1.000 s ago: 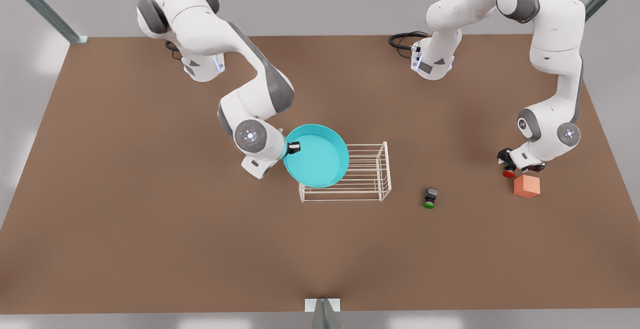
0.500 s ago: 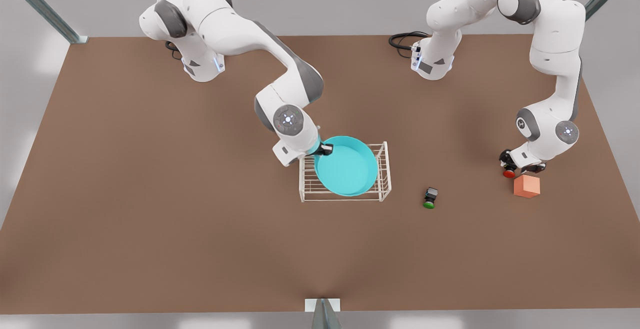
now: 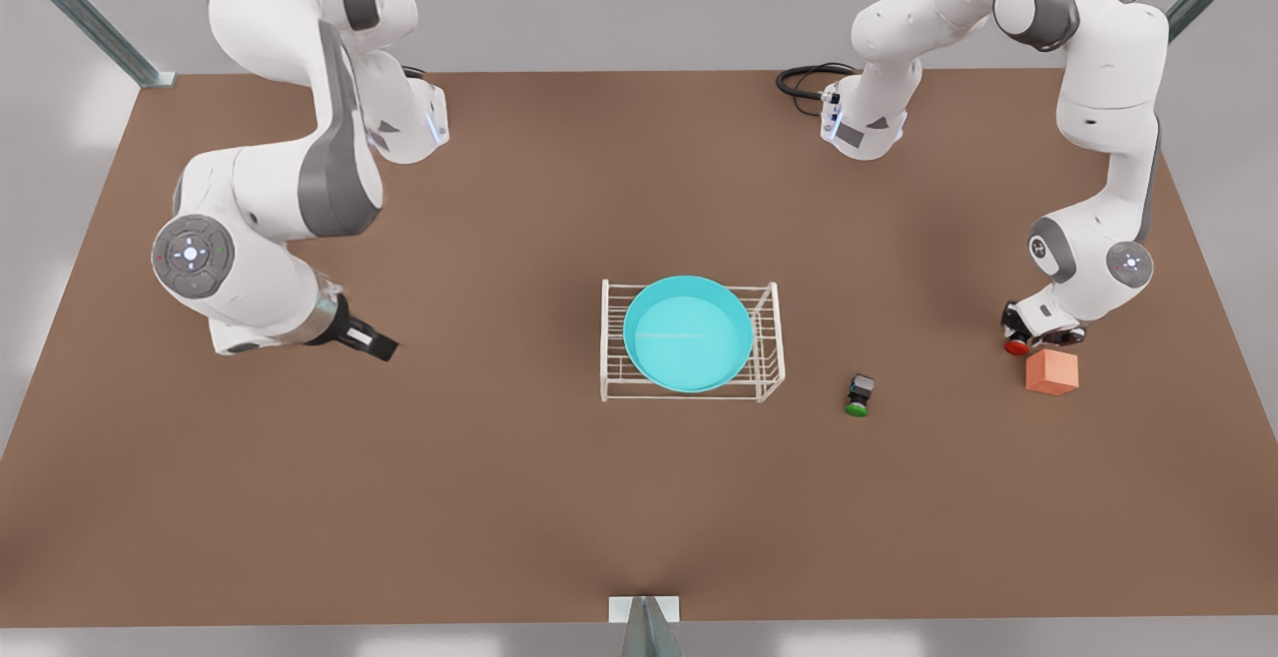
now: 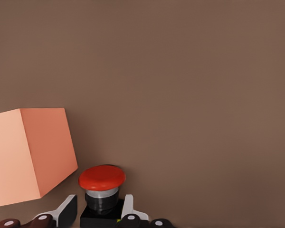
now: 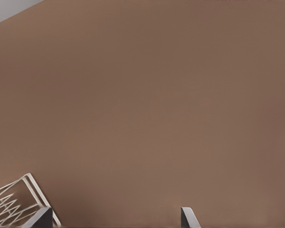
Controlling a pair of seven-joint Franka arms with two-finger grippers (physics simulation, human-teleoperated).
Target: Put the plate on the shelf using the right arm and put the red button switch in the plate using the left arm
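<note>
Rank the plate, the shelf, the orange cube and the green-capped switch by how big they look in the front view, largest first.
1. The shelf, its footprint slightly wider than the plate.
2. The plate, resting on the shelf.
3. The orange cube.
4. The green-capped switch, smallest.
All lie at similar depth, so the order looks reliable.

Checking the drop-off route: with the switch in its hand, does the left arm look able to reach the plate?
Probably yes: the plate lies open atop the shelf, and the right hand is well aside.
</note>
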